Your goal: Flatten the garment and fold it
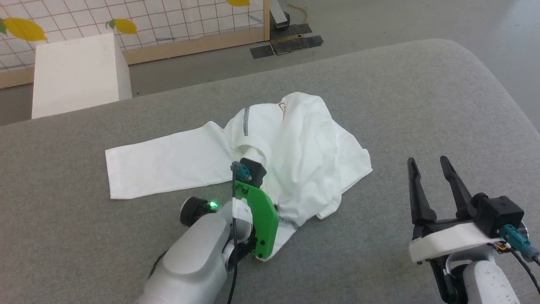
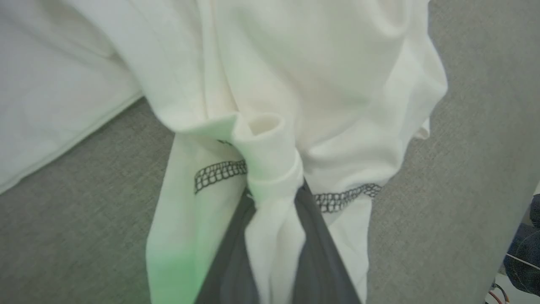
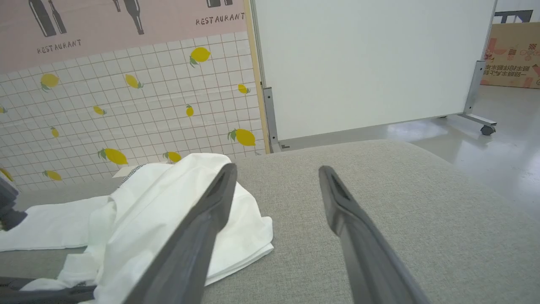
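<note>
The garment [image 1: 295, 143] is a white shirt lying crumpled in the middle of the grey padded table [image 1: 422, 93], with one sleeve [image 1: 164, 164] spread flat to the left. Dark stitched seams and a small brownish label [image 1: 282, 109] show on it. My left gripper [image 1: 252, 165], on its green bracket, is at the garment's near edge. In the left wrist view it [image 2: 274, 190] is shut on a bunched fold of the white fabric [image 2: 270, 143], lifting it off the table. My right gripper [image 1: 428, 162] hovers open to the garment's right, nothing between its fingers [image 3: 211, 211]. The garment [image 3: 147, 202] lies left of them.
A rigid white box [image 1: 76, 71] stands beyond the table's far left edge. Behind it is a tiled wall panel with lemon prints [image 1: 168, 21]. A white partition on wheels [image 3: 371, 63] stands past the table's rounded far corner. Bare grey table lies to the garment's right.
</note>
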{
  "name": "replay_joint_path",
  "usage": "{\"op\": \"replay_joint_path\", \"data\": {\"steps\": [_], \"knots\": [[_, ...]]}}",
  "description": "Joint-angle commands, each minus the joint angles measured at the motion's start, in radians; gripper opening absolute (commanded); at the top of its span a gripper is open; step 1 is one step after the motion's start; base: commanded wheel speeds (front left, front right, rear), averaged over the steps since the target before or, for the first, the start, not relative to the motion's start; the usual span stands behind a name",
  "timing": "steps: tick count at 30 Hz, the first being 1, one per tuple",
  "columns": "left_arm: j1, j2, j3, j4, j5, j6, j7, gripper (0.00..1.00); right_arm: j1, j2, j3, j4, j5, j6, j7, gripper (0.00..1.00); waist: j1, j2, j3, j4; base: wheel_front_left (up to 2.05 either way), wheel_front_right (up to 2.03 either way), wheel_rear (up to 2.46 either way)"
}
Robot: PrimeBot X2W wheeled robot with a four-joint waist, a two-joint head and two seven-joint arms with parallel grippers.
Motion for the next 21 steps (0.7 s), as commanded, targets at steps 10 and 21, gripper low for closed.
{"op": "replay_joint_path", "data": {"steps": [10, 21], "knots": [[0.052, 0.008, 0.095, -0.132, -0.048, 0.056, -0.258, 1.00, 0.022, 0.001, -0.008, -0.035, -0.017, -0.002, 0.015, 1.00, 0.0001, -0.0001, 0.000, 0.068, 0.00, 0.00, 0.00], [0.191, 0.132, 0.255, -0.377, 0.046, 0.155, -0.627, 1.00, 0.045, 0.001, -0.032, -0.100, -0.044, -0.002, 0.049, 1.00, 0.0001, -0.0001, -0.013, 0.153, 0.00, 0.00, 0.00]]}}
